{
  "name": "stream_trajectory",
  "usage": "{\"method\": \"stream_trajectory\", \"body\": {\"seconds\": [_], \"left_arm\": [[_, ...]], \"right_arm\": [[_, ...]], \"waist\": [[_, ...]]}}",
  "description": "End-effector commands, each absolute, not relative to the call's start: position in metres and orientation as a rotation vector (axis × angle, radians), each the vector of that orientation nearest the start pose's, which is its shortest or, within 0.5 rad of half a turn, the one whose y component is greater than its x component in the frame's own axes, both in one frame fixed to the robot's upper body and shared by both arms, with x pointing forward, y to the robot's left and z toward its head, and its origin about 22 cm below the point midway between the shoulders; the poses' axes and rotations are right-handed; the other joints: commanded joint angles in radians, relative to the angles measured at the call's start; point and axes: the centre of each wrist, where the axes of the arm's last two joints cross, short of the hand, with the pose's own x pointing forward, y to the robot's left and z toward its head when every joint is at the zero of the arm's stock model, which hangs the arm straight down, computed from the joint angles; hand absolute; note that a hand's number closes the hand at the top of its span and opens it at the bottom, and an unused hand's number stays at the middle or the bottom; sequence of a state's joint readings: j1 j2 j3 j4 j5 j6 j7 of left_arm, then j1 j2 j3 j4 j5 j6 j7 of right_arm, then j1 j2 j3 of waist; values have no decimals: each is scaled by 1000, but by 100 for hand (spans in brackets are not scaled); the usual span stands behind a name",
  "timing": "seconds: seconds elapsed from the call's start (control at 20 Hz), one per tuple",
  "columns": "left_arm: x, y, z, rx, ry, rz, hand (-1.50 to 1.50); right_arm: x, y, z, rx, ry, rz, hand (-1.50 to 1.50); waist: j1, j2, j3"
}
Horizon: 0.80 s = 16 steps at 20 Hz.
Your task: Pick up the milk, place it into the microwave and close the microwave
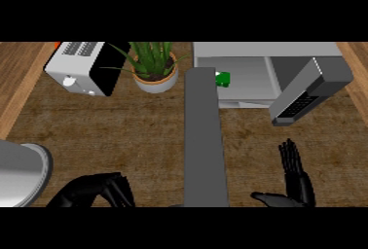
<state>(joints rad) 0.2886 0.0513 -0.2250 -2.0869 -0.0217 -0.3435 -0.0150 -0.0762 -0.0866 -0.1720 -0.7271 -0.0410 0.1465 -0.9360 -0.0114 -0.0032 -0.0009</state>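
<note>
The milk [223, 78], a small green carton, sits inside the open microwave [248, 73] at the far right, its door [307, 92] swung out toward the near side. The right hand [295, 182] stands near right, fingers straight and released. The left hand [93, 192], near left, is clenched on nothing

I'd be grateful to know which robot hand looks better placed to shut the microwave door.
Likely the left robot hand, on the door's outer side: the right one, open, fingers up, sits to the right of the open door. The left robot hand is curled across the counter, beyond the left arm.
</note>
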Motion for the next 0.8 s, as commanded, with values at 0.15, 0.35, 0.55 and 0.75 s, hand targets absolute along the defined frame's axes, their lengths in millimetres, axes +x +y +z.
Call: {"method": "stream_trajectory", "body": {"seconds": [0.15,0.35,0.55,0.75], "left_arm": [[195,170,72,-367,-1764,-515,150],[202,187,42,-440,-1718,-617,150],[228,158,44,-514,-1601,-785,150],[218,103,38,-556,-1540,-856,150]], "right_arm": [[149,-293,-149,3,-1772,-121,-150],[108,-305,-151,1,-1776,-126,-150],[97,-311,-144,16,-1784,-117,-150],[91,-326,-139,-26,-1806,-119,-150]], "waist": [[-1,2,0],[2,2,0],[-9,4,0],[-3,3,1]]}}
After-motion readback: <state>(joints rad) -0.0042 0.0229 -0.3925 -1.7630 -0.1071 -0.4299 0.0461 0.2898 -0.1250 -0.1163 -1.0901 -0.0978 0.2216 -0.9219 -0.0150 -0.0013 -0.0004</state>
